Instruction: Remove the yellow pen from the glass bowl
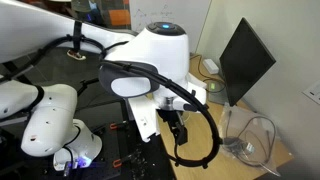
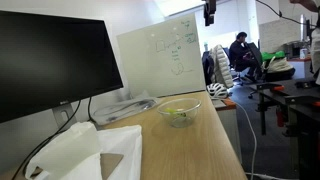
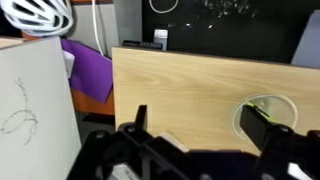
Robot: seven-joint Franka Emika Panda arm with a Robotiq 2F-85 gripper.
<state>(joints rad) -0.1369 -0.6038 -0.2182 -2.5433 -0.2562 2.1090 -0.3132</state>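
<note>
Below tool [image 2: 209, 13], yellow pen [image 2: 178, 111] in glass bowl [image 2: 181, 118]

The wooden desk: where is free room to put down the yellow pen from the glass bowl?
Bare wood lies between the glass bowl and the white bag, and along the desk edge. Crowded: a clear plastic bag of cables under the whiteboard.

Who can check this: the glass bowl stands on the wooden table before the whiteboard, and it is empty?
One slip. The glass bowl does stand on the wooden table before the whiteboard, but it is not empty: an exterior view shows the yellow pen lying inside it.
</note>
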